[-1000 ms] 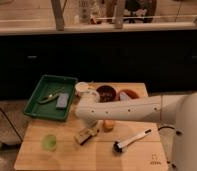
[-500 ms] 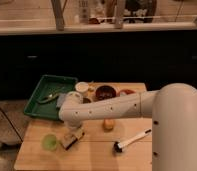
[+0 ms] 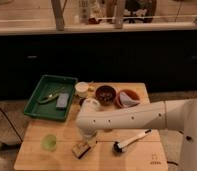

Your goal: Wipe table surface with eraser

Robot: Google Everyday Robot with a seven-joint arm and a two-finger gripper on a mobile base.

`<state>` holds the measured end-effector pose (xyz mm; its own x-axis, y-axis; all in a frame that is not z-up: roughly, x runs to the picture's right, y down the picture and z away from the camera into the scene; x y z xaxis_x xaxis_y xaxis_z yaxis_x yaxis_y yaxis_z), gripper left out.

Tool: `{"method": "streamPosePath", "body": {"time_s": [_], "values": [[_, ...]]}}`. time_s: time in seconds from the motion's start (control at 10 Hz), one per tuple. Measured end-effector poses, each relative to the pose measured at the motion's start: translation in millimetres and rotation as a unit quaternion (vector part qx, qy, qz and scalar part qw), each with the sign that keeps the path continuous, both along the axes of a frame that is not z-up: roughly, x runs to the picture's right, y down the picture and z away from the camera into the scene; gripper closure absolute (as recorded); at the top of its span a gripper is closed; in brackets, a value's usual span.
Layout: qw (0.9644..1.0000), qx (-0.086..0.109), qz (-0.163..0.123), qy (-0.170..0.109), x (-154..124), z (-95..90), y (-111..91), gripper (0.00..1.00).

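The pale-wood table surface point(image 3: 106, 156) fills the lower middle of the camera view, with a small dark logo point(image 3: 154, 161) near its front right corner. The eraser point(image 3: 81, 149), a small tan block with a dark underside, lies on the table near the front, left of centre. My white arm reaches in from the right and bends down over it. My gripper point(image 3: 88, 142) sits at the arm's end, right on the eraser's far right side, and appears shut on it. The arm's bulk hides most of the fingers.
A green tray point(image 3: 59, 78) at the back left holds a grey-blue block point(image 3: 62, 101). A green cup point(image 3: 49, 142) stands left of the eraser. A white-handled brush point(image 3: 131, 141) lies to the right. A white cup point(image 3: 82, 89), a dark bowl point(image 3: 106, 94) and a red bowl point(image 3: 128, 97) stand at the back.
The eraser went left with my arm's end, then came back right and toward the front edge. The arm now lies lower across the table. The other objects have not moved.
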<state>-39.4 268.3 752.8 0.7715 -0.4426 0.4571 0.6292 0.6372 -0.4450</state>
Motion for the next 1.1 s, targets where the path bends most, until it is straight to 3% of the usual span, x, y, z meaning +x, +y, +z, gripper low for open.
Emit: {"method": "streamPosePath", "body": {"time_s": [0.3, 0.6, 0.8, 1.1], "values": [[0.9997, 0.016, 0.012, 0.014, 15.1, 7.4, -17.9, 1.0], [0.9996, 0.022, 0.012, 0.011, 4.3, 27.6, -40.6, 1.0], [0.9999, 0.013, 0.005, -0.009, -10.5, 33.5, -43.1, 1.0], [0.9991, -0.007, -0.007, -0.041, -23.4, 29.0, -28.0, 1.0]]}}
